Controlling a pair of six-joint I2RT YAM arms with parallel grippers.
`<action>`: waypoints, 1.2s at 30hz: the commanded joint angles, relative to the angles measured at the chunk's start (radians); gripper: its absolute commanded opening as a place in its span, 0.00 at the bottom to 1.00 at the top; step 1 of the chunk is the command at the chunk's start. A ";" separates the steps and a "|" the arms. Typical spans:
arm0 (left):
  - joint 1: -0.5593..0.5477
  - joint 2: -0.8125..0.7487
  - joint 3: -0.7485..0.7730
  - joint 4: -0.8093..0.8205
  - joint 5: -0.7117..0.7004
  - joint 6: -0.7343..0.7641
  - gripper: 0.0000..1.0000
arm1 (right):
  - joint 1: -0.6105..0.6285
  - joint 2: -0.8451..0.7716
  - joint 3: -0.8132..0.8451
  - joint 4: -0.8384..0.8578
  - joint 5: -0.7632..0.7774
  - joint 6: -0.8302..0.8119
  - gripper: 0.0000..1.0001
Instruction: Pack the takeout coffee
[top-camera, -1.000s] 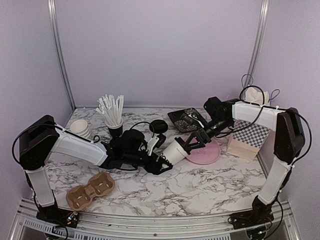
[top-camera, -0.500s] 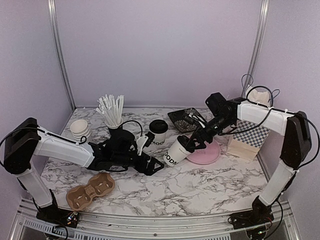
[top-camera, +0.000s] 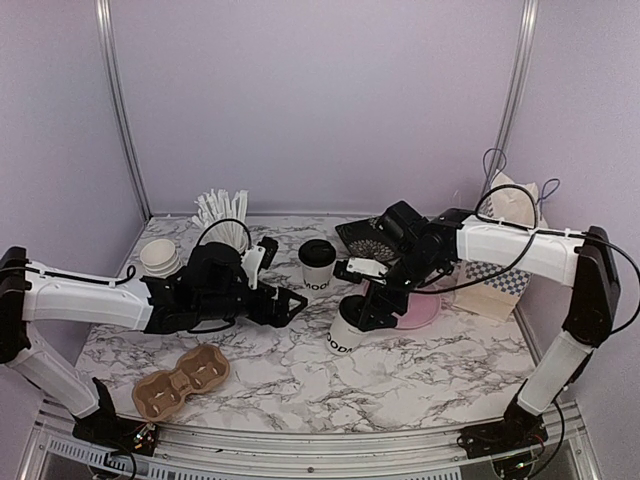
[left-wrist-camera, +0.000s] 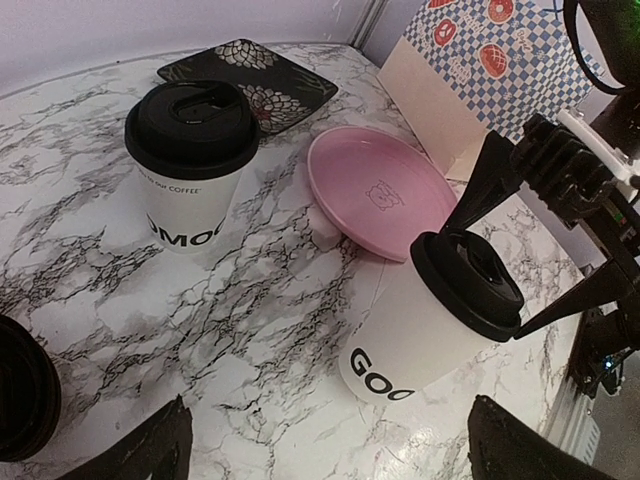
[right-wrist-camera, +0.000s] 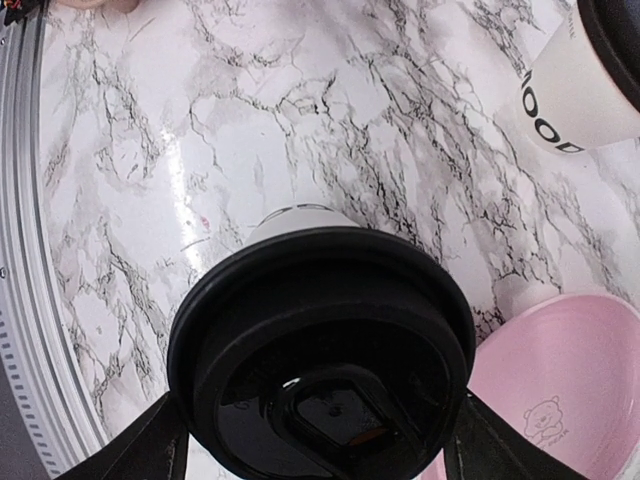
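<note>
Two takeout coffee cups, white with black lids and black lettering, are in view. One cup (top-camera: 317, 266) (left-wrist-camera: 190, 160) stands upright at mid-table. The other cup (top-camera: 349, 331) (left-wrist-camera: 428, 322) leans, its base at or just above the marble. My right gripper (top-camera: 372, 303) (right-wrist-camera: 315, 440) is shut on its black lid (right-wrist-camera: 320, 345), one finger on each side. The left gripper (top-camera: 286, 305) (left-wrist-camera: 330, 450) hangs open to the left of the leaning cup, clear of it, with nothing between its fingertips (left-wrist-camera: 150, 450).
A brown two-hole cup carrier (top-camera: 181, 381) lies at the front left. A pink plate (top-camera: 422, 306) sits just behind the held cup, with a checkered paper bag (top-camera: 497, 282) to its right. A black patterned tray (top-camera: 362, 238), a black cup of straws (top-camera: 225, 218) and stacked plain cups (top-camera: 160, 258) line the back.
My left gripper opened, let go of the leaning cup and drew back to the left. The right gripper has brought that cup forward and more upright.
</note>
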 joint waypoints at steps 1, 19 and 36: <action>0.002 0.047 0.063 0.005 0.083 -0.045 0.96 | 0.053 0.012 0.025 0.008 0.108 -0.035 0.82; 0.016 0.243 0.210 0.049 0.188 -0.094 0.93 | 0.100 0.013 0.054 -0.004 0.091 -0.048 0.97; 0.003 0.249 0.182 0.071 0.281 -0.123 0.92 | 0.128 0.018 0.050 -0.010 0.067 -0.040 0.94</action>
